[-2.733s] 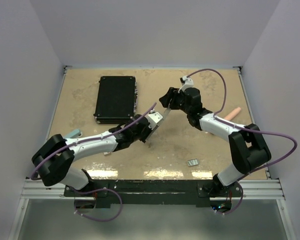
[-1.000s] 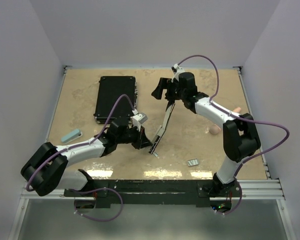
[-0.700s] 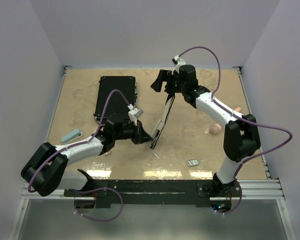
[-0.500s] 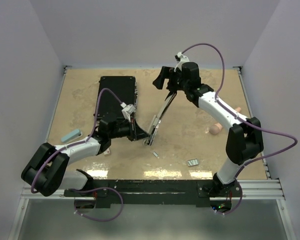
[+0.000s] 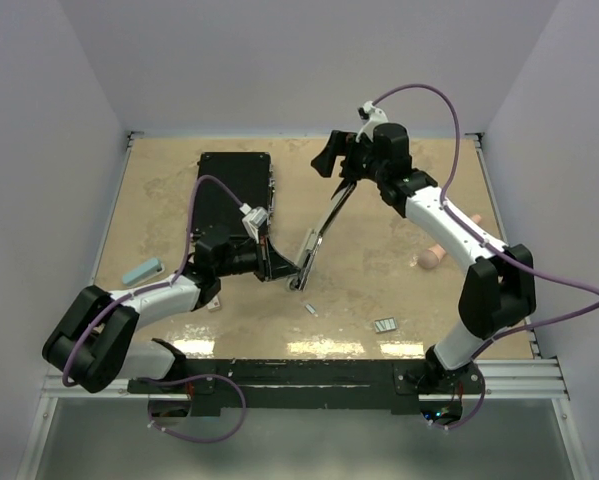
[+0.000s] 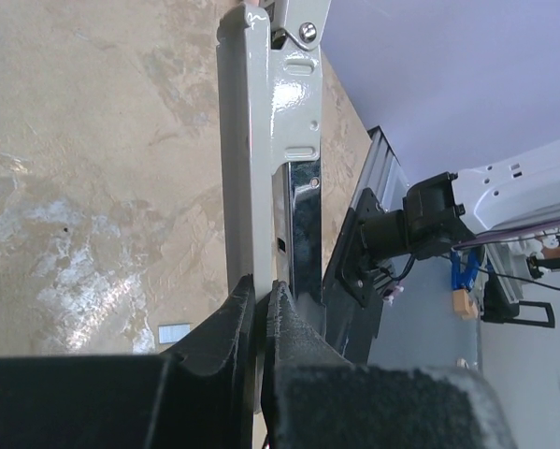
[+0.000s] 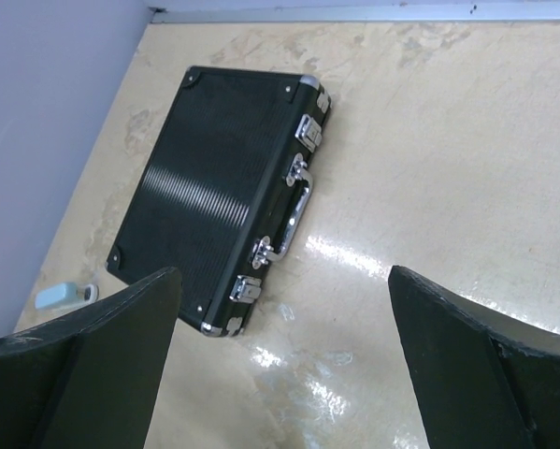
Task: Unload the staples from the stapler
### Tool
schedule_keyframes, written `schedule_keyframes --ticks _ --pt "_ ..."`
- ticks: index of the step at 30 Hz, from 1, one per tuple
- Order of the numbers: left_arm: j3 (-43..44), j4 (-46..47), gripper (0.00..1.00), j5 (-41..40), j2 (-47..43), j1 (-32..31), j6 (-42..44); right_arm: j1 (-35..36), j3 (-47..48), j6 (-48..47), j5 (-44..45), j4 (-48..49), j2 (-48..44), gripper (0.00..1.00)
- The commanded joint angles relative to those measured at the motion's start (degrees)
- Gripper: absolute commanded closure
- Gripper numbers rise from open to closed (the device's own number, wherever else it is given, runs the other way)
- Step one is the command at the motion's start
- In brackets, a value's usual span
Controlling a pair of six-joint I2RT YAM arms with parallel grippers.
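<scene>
At the centre of the counter point(image 5: 379, 280), the left end effector point(image 6: 261, 286) is pinched tight on the lower end of the stapler point(image 5: 317, 236). Its black fingers point(image 6: 231, 327) press on the pale grey bar, with the shiny chrome rail just beside it. The stapler stands tilted, its low end near the counter and its thin body slanting toward the upper right of the overhead frame. Up there the right end effector point(image 5: 339, 168) hangs by the stapler's top end, fingers point(image 7: 102, 355) spread wide with nothing between them. From overhead I cannot tell whether it touches the bar. A short strip of staples point(image 5: 385, 325) lies on the counter toward the lower right, well apart from the stapler. A smaller silvery piece point(image 5: 310, 309) lies just below the stapler's low end. A black case point(image 5: 231, 198) with chrome latches sits flat at the upper left. A small pale-blue block point(image 5: 142, 270) rests near the left edge. A pinkish cylinder point(image 5: 441, 250) lies at the right, partly behind the right arm.
</scene>
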Motion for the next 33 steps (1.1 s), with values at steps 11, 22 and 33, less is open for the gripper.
schedule_keyframes --ticks 11,22,33 --pt "2.4 16.7 1.00 3.4 2.4 0.6 -2.4 2.7 -4.3 1.5 -4.4 3.2 12.9 0.05" --pt "3.2 24.1 1.00 1.8 10.0 3.1 -13.1 2.5 3.9 1.1 -2.5 -1.1 18.4 0.04" --pt "2.0 28.8 1.00 -2.4 15.7 6.0 -17.2 2.4 -0.6 2.1 -3.8 1.0 11.0 0.02"
